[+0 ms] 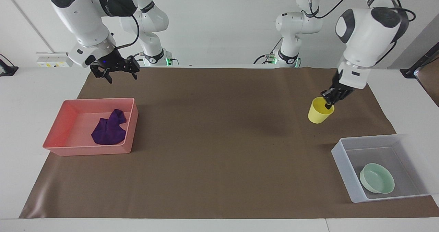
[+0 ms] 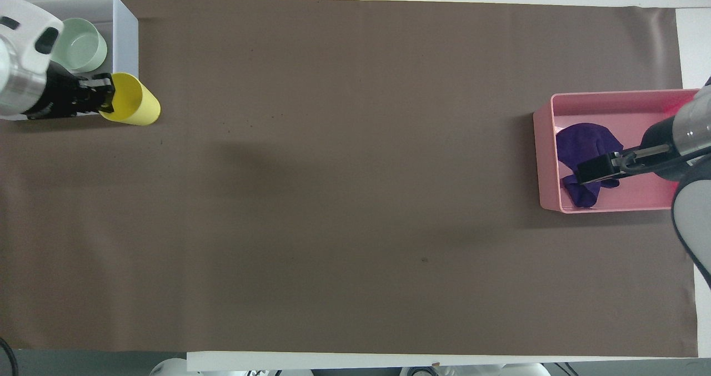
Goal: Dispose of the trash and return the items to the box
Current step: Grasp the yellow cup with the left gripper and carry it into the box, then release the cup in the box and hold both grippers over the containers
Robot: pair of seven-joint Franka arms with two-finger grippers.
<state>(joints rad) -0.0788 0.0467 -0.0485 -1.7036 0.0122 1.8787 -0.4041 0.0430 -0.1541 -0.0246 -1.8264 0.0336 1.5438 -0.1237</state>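
Observation:
My left gripper [image 1: 329, 101] is shut on the rim of the yellow cup [image 1: 319, 111] and holds it tilted in the air over the brown mat, close to the translucent box [image 1: 343, 163]. In the overhead view the left gripper [image 2: 103, 99] and the cup [image 2: 133, 109] sit by the box's corner [image 2: 125, 31]. The mint-green bowl [image 1: 377, 179] [image 2: 78, 45] lies in the box. The purple rag [image 1: 108, 131] [image 2: 583, 143] lies crumpled in the pink tray [image 1: 89, 150]. My right gripper [image 1: 118, 74] [image 2: 597, 170] is open and empty, raised high over the pink tray [image 2: 605, 96].
A brown mat [image 1: 219, 139] covers the table between the two trays. The pink tray stands at the right arm's end, the box at the left arm's end. White table surface [image 1: 20, 122] borders the mat.

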